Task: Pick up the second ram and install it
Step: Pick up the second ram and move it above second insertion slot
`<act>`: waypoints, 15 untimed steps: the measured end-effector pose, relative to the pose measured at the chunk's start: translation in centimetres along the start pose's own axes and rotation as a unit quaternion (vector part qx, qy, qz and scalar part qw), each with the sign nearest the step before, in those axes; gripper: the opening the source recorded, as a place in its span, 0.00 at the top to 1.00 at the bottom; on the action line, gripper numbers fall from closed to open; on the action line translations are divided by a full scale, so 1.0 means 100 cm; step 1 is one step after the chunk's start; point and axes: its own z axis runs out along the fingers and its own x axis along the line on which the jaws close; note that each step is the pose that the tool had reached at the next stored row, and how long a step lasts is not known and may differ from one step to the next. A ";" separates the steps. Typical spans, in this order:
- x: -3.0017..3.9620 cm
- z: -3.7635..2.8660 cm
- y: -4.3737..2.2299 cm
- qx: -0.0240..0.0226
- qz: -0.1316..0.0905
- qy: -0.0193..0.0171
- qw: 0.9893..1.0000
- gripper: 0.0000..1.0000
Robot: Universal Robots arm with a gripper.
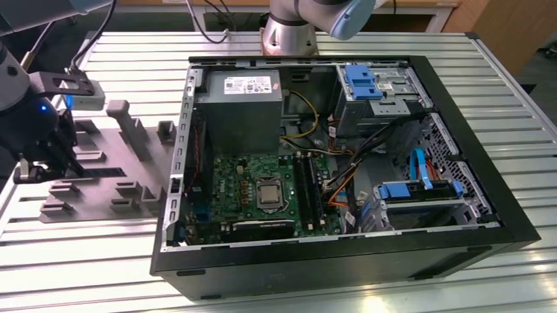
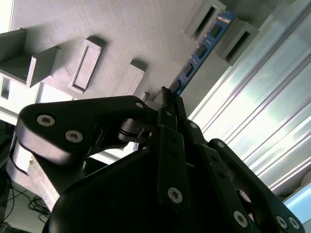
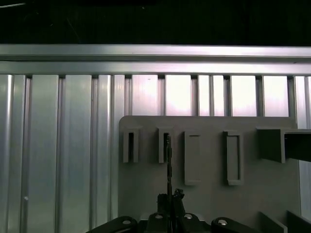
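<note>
Being pinched by one end between the closed fingers, the second ram is seen with its far end between two raised blocks of the grey fixture plate, which is set on the slatted table at the exterior view's left of the open computer case.

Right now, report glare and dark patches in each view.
Exterior view: even light, gripper dark at the exterior view's left. Second wrist view: table slats glare white beside the second ram. First wrist view: top band black, slats glare.
</note>
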 end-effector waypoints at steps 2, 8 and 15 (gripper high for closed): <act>-0.0001 -0.0011 0.0000 0.000 0.000 0.000 1.000 0.86; -0.0002 -0.0047 0.0002 0.000 0.000 0.000 1.000 0.86; -0.0004 -0.0109 0.0004 0.000 0.000 0.000 1.000 0.86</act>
